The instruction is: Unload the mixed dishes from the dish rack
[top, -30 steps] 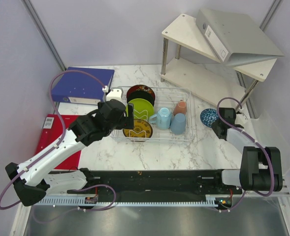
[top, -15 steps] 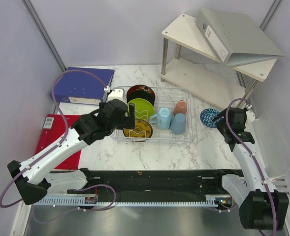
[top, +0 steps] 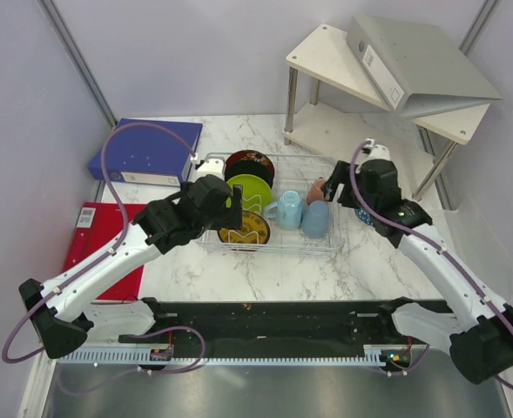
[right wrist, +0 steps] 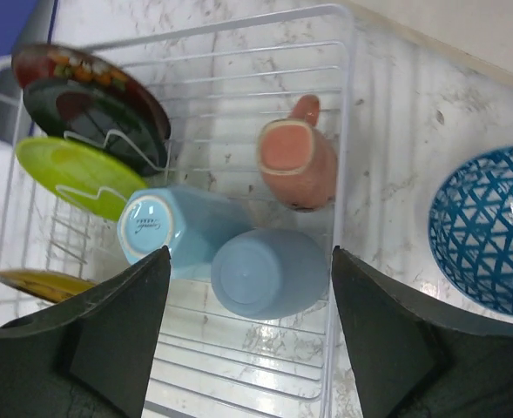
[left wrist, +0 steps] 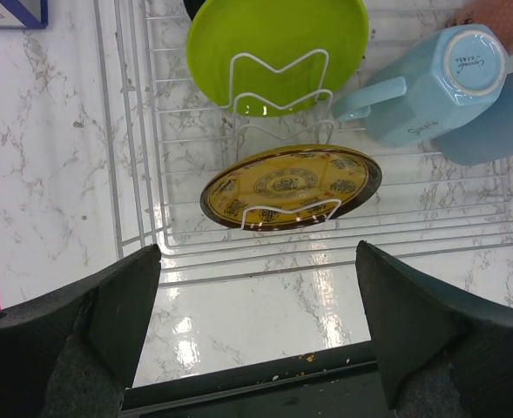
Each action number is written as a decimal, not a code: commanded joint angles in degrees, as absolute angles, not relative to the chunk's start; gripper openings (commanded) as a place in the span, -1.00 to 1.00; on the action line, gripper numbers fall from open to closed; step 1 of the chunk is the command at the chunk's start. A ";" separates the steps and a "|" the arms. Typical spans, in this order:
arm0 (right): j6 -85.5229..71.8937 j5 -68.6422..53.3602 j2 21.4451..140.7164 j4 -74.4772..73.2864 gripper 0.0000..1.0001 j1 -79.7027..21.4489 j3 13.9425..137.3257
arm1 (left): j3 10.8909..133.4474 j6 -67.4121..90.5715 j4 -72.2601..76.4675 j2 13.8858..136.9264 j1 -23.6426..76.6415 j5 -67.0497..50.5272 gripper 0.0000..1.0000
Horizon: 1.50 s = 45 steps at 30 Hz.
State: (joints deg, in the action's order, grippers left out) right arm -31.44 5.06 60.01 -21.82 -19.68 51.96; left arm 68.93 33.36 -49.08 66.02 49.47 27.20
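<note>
The wire dish rack [top: 326, 246] holds a dark floral plate [top: 249, 162], a lime green plate [top: 249, 190], a yellow-brown plate [top: 244, 230], two light-blue mugs [top: 289, 210] [top: 315, 219] and a salmon mug [top: 319, 189]. A white part of my left gripper shows at its back left corner. My left gripper [left wrist: 256, 340] is open and empty just in front of the rack, with the yellow-brown plate [left wrist: 291, 185] ahead. My right gripper [right wrist: 247, 340] hangs open above a round blue mug [right wrist: 269, 273] at the rack's right end. The small blue patterned dish [right wrist: 491, 231] lies on the table beside the rack.
A blue binder [top: 145, 150] and a red folder [top: 91, 235] lie to the left. The white two-tier shelf [top: 378, 139] with a grey binder [top: 413, 61] stands at the back right. A black rail [top: 265, 318] runs along the near edge.
My right gripper opened and let go of the blue patterned dish on the table, then swung left over the rack's right end. The left arm barely shifted.
</note>
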 commanded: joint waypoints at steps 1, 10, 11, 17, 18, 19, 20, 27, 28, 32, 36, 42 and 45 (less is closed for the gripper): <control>-17.94 9.58 64.76 -23.64 0.64 -27.32 57.04 | 68.29 35.33 -47.20 64.34 49.39 26.19 0.99; -14.68 16.52 71.72 -24.79 0.67 -35.77 56.87 | 66.80 34.37 -46.93 64.51 49.39 25.93 0.99; -14.76 16.78 71.98 -24.70 0.67 -36.03 56.52 | 66.62 34.37 -46.85 64.51 49.31 26.01 0.99; -15.47 19.51 73.21 -23.12 0.64 -36.12 53.88 | 66.36 34.01 -46.76 65.13 49.39 26.46 0.99; -15.56 19.95 74.17 -22.94 0.64 -36.12 53.79 | 66.44 34.01 -46.58 65.47 49.39 26.46 0.99; -15.73 20.30 74.79 -22.94 0.64 -36.04 53.79 | 66.53 34.01 -46.67 65.74 49.31 26.37 0.99; -15.99 20.30 75.40 -22.94 0.64 -36.04 53.79 | 66.62 34.01 -46.67 65.92 49.31 26.28 0.99; -17.67 17.58 78.40 -21.27 0.53 -36.04 52.65 | 66.62 34.19 -46.50 66.18 49.31 25.31 0.99; -17.58 17.40 78.57 -21.27 0.49 -36.12 52.73 | 66.53 34.19 -46.41 66.36 49.31 25.23 0.99; -17.93 17.58 78.05 -21.36 0.15 -36.12 52.73 | 66.18 34.28 -46.49 66.09 49.31 25.22 0.99; -18.63 17.40 75.68 -22.58 0.01 -36.12 53.52 | 66.01 34.45 -46.49 65.83 49.39 25.14 0.99; -18.98 16.96 70.49 -29.34 -0.08 -36.65 59.58 | 66.36 34.37 -46.49 66.09 49.31 25.40 0.99; -19.33 15.74 67.68 -32.95 -0.14 -37.18 63.80 | 66.71 34.37 -46.49 66.27 49.31 25.57 0.99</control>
